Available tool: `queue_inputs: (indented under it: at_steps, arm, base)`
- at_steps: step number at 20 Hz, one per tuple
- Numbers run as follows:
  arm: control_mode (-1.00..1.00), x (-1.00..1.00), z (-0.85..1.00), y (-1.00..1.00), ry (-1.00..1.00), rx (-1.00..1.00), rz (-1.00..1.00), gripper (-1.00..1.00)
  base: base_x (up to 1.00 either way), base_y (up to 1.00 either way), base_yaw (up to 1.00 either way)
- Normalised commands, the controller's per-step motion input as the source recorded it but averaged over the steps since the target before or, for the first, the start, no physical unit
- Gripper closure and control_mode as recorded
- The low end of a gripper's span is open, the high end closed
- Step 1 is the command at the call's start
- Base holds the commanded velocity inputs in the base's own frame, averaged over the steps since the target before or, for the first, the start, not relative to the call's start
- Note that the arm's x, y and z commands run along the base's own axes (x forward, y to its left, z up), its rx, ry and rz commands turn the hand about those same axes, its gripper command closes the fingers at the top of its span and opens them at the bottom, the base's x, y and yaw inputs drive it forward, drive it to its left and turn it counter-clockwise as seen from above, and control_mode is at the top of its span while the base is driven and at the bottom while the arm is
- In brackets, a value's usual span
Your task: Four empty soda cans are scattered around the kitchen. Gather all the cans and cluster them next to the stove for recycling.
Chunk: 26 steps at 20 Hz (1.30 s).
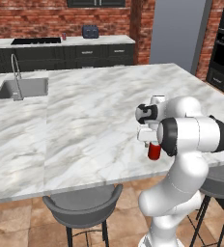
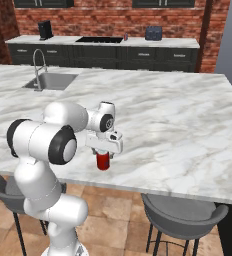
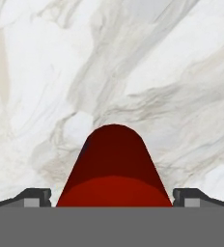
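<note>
Straddling a red soda can on the marble island.
The gripper stands directly above the can with its fingertips spread fully wide on either side, gripping nothing yet, probably lined up for closing. The can stands upright beneath the hand, near the island's front edge. Far beyond it, against the brick wall, another small can sits just beside the stove.

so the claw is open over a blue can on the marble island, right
Not blue: the can is red, as the hand view shows, with the claw open around it. It does stand on the marble island.
</note>
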Motion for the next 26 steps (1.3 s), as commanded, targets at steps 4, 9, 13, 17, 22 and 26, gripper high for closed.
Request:
queue_inputs:
  at_steps: [4, 9, 13, 17, 22, 26]
  arm:
    - [-1.00, -0.07, 0.00, 0.00, 0.00, 0.00, 0.00, -1.00]
    - [-1.00, -0.17, 0.00, 0.00, 0.00, 0.00, 0.00, -1.00]
    - [-1.00, -0.06, 0.00, 0.00, 0.00, 0.00, 0.00, -1.00]
    - [-1.00, -0.01, 0.00, 0.00, 0.00, 0.00, 0.00, -1.00]
    - [-1.00, 0.00, 0.00, 0.00, 0.00, 0.00, 0.00, -1.00]
    - [-1.00, 0.00, 0.01, 0.00, 0.00, 0.00, 0.00, -1.00]
  base:
    - [0.00, 0.00, 0.00]
    - [0.00, 0.00, 0.00]
    - [0.00, 0.00, 0.00]
    - [0.00, 0.00, 0.00]
    - [0.00, 0.00, 0.00]
    - [0.00, 0.00, 0.00]
